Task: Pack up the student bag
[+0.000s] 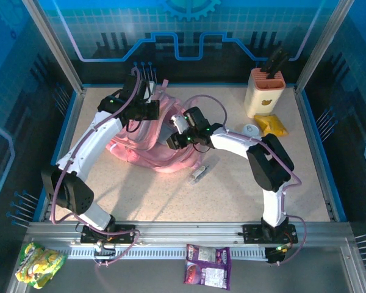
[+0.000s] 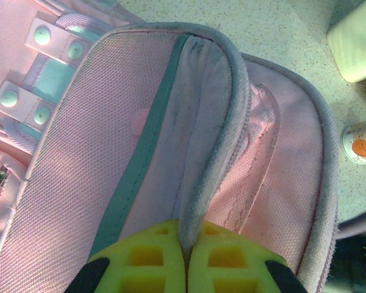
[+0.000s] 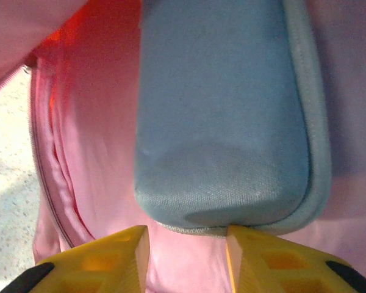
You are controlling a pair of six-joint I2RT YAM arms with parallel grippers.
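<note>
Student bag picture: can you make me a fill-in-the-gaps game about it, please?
1. The student bag is coloured ___.
2. The jaws shut on the bag's padded rim belong to the ___ arm.
3. The pencil case just ahead of the right arm's jaws, which stand open, is grey-___.
4. The snack packet between the arm bases is mostly ___.
Missing words: pink; left; blue; purple.
</note>
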